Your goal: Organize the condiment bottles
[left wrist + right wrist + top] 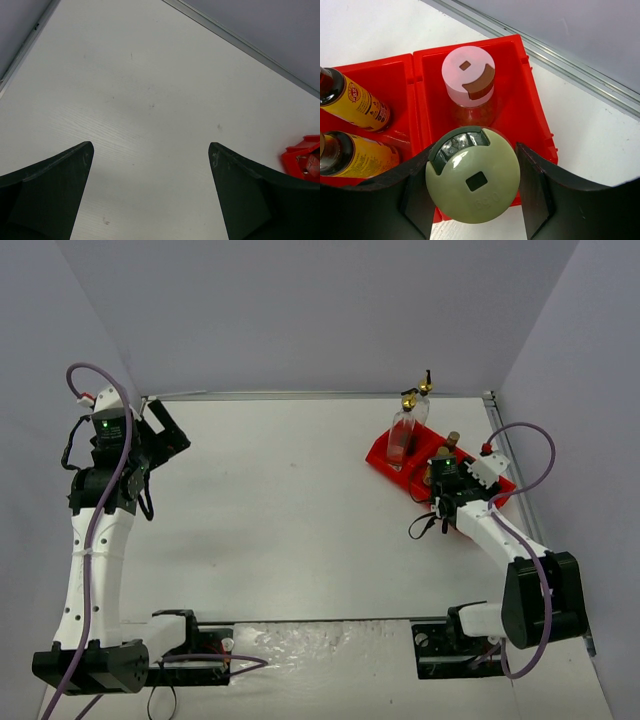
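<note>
My right gripper (472, 187) is shut on the squat cream bottle (472, 181) and holds it over the near edge of the red tray (520, 105). The squat pink bottle (468, 80) stands in the compartment just beyond it. Two amber-yellow dark-capped bottles (355, 102) (357, 156) stand in the compartment to the left. In the top view the right gripper (440, 470) hides the cream bottle. Two tall clear glass bottles with gold spouts (402, 435) (422, 400) stand at the tray's far end. My left gripper (165, 435) is open and empty at the far left, above bare table (150, 190).
The red tray (385, 455) sits at the back right, close to the metal rail (510, 460) along the table's right edge. A corner of the tray shows in the left wrist view (305, 157). Grey walls enclose the table at the back and sides.
</note>
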Robot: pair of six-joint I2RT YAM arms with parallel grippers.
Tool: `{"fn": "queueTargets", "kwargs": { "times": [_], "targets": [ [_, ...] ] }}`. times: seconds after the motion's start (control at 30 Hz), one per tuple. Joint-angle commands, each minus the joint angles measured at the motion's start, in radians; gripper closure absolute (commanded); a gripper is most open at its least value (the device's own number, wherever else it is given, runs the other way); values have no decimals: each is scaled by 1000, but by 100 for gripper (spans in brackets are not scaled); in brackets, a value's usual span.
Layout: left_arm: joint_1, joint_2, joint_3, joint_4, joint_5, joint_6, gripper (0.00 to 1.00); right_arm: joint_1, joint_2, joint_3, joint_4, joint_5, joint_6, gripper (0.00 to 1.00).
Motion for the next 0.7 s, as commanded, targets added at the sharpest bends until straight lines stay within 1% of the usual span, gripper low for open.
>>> {"fn": "queueTargets", "kwargs": {
  "times": [0.0, 0.3, 0.67],
  "targets": [
    [6, -13, 18, 77, 11, -9, 3, -17, 19, 5, 75, 32, -6, 100],
    [6, -16, 15, 77, 11, -5, 3, -47, 56, 6, 100, 9, -18, 100],
    [6, -19, 22, 68, 7, 0, 3, -75, 120, 43, 102, -72, -29, 100]
  ]
}}
